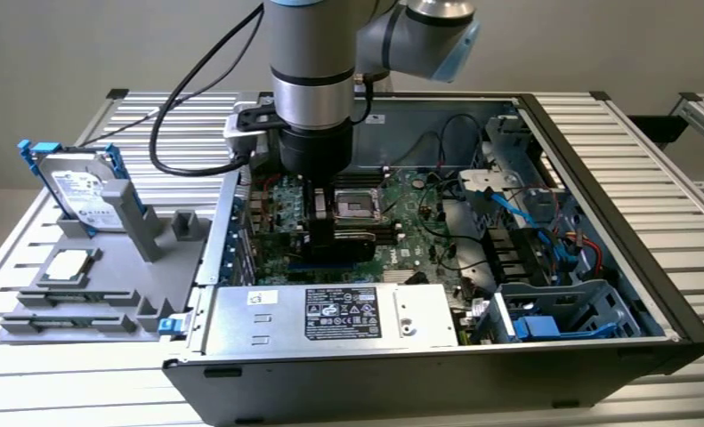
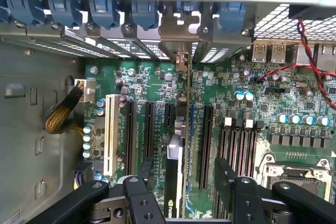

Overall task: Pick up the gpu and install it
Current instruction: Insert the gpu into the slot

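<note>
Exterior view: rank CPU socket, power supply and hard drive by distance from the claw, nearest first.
1. CPU socket: just beside the claw, on its exterior-view right.
2. Power supply: in front of the claw, toward the camera.
3. Hard drive: upright on the gray stand, at the exterior view's left.

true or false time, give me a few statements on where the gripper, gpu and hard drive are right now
1. The gripper is inside the open computer case, above the motherboard. True.
2. The gripper is shut on the gpu. False: it is open, one finger on each side of the card.
3. The gpu stands on edge among the motherboard's expansion slots. True.
4. The hard drive lies flat inside the case. False: it stands upright in the grey fixture outside the case, at the exterior view's left.
</note>
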`<state>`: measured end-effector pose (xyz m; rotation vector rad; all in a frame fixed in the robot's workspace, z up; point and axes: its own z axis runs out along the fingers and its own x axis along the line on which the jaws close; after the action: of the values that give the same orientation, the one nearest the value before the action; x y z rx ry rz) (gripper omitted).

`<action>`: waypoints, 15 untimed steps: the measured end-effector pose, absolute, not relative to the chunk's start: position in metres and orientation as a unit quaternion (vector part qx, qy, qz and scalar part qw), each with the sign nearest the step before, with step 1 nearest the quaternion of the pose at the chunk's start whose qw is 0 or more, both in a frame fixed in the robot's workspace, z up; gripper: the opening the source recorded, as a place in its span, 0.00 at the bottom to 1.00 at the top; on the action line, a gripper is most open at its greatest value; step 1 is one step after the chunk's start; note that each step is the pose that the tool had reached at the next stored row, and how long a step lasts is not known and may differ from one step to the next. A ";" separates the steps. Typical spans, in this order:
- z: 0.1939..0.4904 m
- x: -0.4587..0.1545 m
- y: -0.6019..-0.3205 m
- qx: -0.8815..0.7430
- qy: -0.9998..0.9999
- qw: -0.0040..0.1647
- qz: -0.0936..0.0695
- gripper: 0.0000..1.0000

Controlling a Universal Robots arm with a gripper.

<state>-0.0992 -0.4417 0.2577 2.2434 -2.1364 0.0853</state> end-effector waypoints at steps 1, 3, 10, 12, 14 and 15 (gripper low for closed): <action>0.258 -0.099 -0.442 0.724 -0.689 0.021 0.028 0.58; 0.258 -0.099 -0.442 0.724 -0.689 0.021 0.027 0.58; 0.258 -0.099 -0.442 0.724 -0.689 0.021 0.027 0.56; 0.258 -0.099 -0.442 0.724 -0.689 0.021 0.027 0.50; 0.258 -0.099 -0.442 0.724 -0.689 0.021 0.027 0.43; 0.258 -0.099 -0.442 0.724 -0.689 0.021 0.027 0.43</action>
<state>-0.0992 -0.4419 0.2577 2.2435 -2.1364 0.0852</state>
